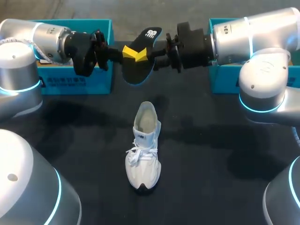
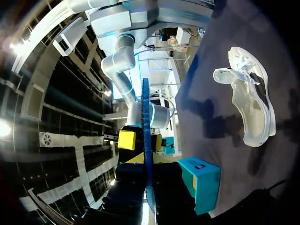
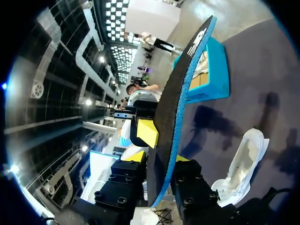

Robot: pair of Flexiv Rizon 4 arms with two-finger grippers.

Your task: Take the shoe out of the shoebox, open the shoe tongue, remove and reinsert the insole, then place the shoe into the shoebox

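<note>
A black insole [image 1: 149, 35] with a blue underside hangs in the air between my two grippers, above the far middle of the table. My left gripper [image 1: 126, 53] is shut on it; in the left wrist view the insole [image 2: 146, 122] runs edge-on out of that gripper [image 2: 146, 161]. My right gripper [image 1: 143, 55] faces it from the other side, open, with the insole [image 3: 180, 89] passing between its fingers [image 3: 159, 159]. The white shoe [image 1: 143, 159] [image 2: 253, 108] [image 3: 241, 161] stands upright on the black table, toe toward the near edge, below both grippers.
A blue shoebox [image 1: 75, 82] sits at the far left behind my left arm, and a second blue box [image 1: 225, 79] at the far right under my right arm. The dark tabletop [image 1: 211, 154] lies bare around the shoe.
</note>
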